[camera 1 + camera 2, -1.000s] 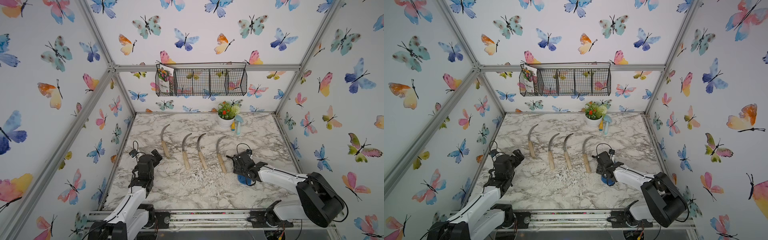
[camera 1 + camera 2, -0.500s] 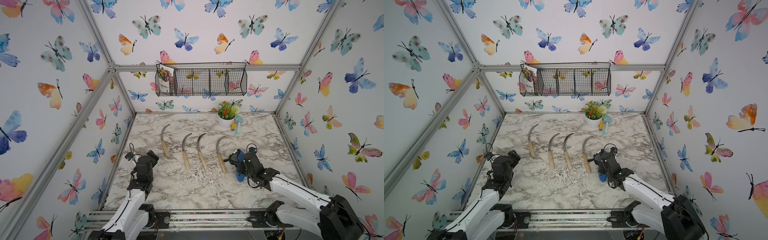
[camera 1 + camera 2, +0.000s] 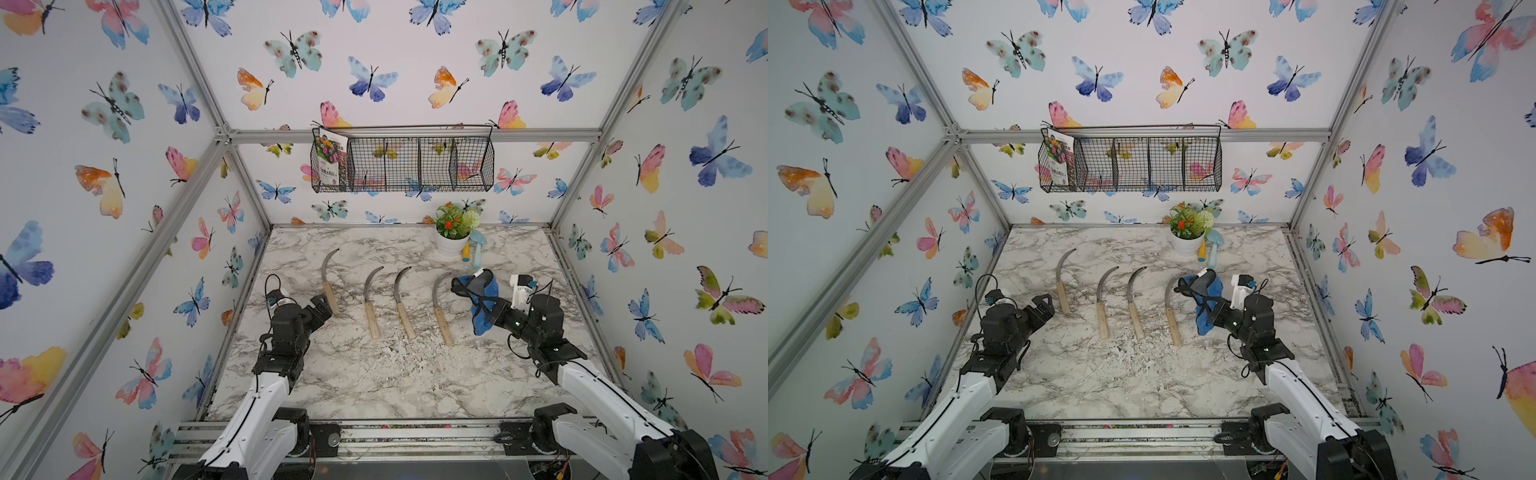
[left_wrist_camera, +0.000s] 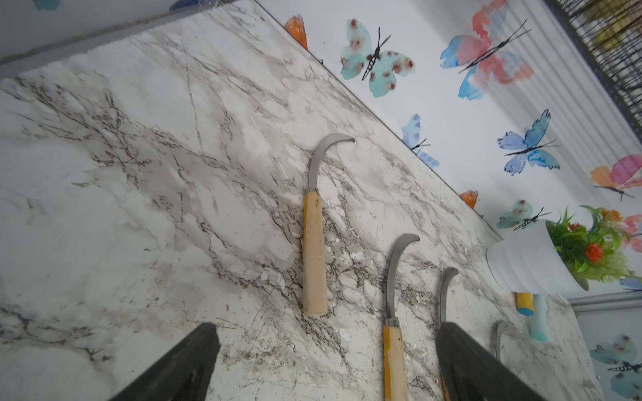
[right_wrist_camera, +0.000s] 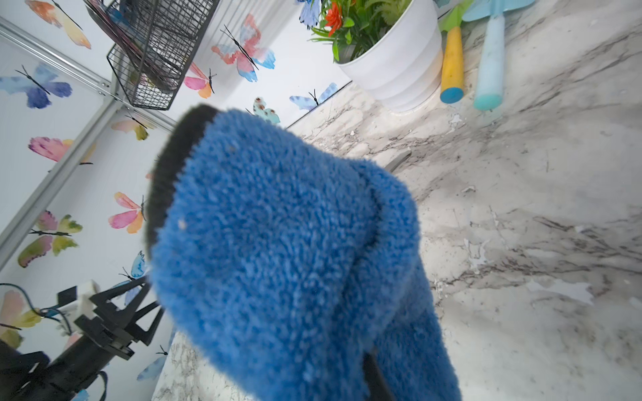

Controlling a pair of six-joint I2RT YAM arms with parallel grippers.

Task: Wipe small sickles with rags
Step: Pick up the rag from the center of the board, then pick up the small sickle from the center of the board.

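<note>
Butterfly-papered walls (image 3: pixel 104 208) enclosed marble bench (image 3: pixel 374 382). Wire basket (image 3: pixel 415 166) hung on back wall. We noted left gripper (image 3: pixel 323 308) with jaws spread wide, nothing between them, just short of handle end of leftmost sickle (image 3: pixel 331 296). Right gripper (image 3: pixel 482 309) pinched blue rag (image 3: pixel 489 286), dark-edged, hanging above bench beside blade of rightmost sickle (image 3: pixel 442 326). We counted four small sickles (image 3: pixel 404 321) lying side by side mid-bench, blades toward back wall. White flowerpot (image 3: pixel 451 247) and light-blue trowel (image 3: pixel 478 249) sat at rear. White flakes (image 3: pixel 395 353) littered bench near handles.
</note>
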